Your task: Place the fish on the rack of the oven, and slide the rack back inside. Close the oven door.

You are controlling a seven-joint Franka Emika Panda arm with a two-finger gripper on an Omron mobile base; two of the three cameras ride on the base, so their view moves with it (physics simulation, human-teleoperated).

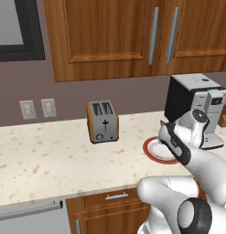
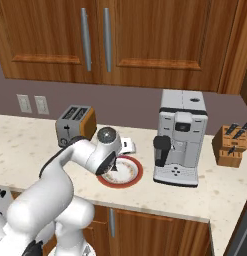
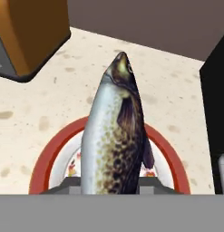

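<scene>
A speckled beige worktop [image 1: 50, 155] under wooden cabinets [image 2: 145, 40] carries a toaster [image 1: 103, 121], coffee machine [image 2: 179, 140] and red-rimmed plate [image 2: 135, 172]. The tool [image 3: 111, 188] is clamped on the fish [image 3: 114, 136], above the plate.

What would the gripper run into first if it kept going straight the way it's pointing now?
The gripper, shut on the fish, points down at the red-rimmed plate. The fish's head would probably meet the counter just past the plate's far rim, short of the back wall; depth is hard to judge.
</scene>
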